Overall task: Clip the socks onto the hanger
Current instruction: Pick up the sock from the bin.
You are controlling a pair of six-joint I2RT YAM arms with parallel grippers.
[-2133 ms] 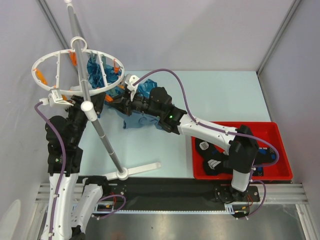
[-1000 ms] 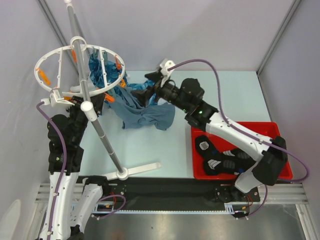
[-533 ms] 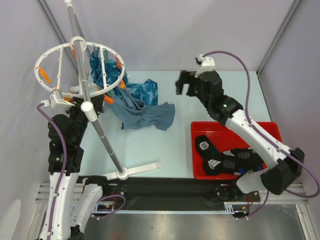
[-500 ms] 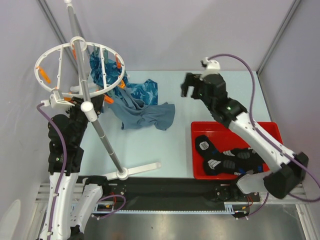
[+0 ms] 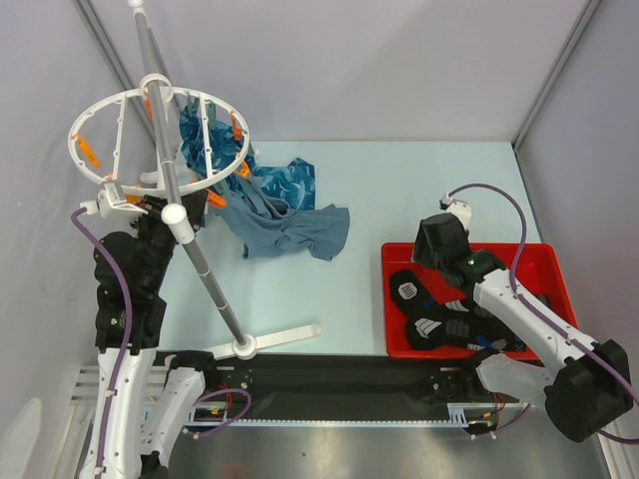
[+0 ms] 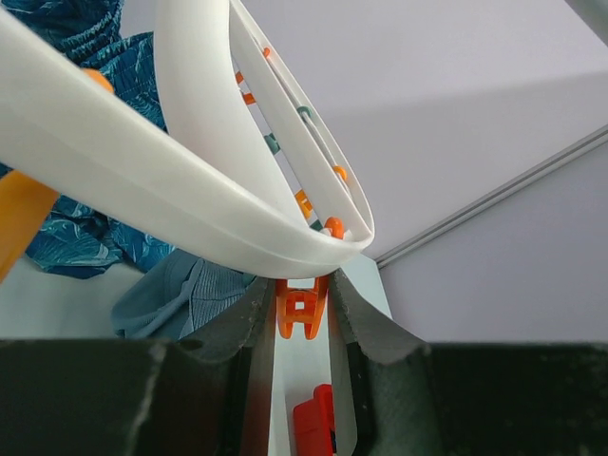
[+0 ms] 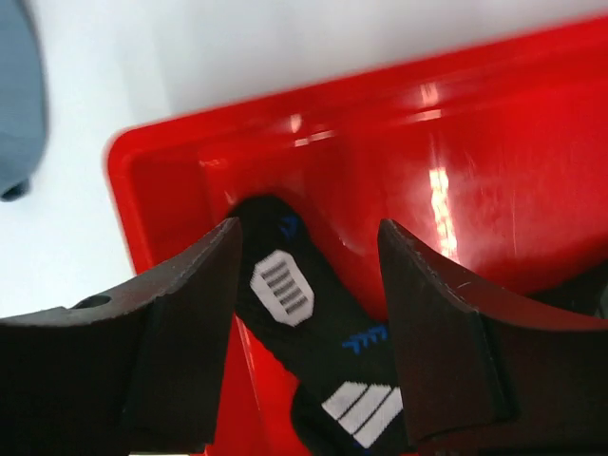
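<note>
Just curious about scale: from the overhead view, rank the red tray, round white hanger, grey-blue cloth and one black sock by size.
Largest: red tray and round white hanger. They look alike, and the raised hanger is nearer the camera, so unranked.
Next: grey-blue cloth.
Smallest: black sock.

Orange clip (image 6: 302,313) between jaws (hanger (image 6: 190,204) above)

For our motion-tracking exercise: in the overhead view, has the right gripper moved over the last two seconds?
Yes. The right gripper has swung right and nearer, away from the hanger, to the red tray's far-left corner.
</note>
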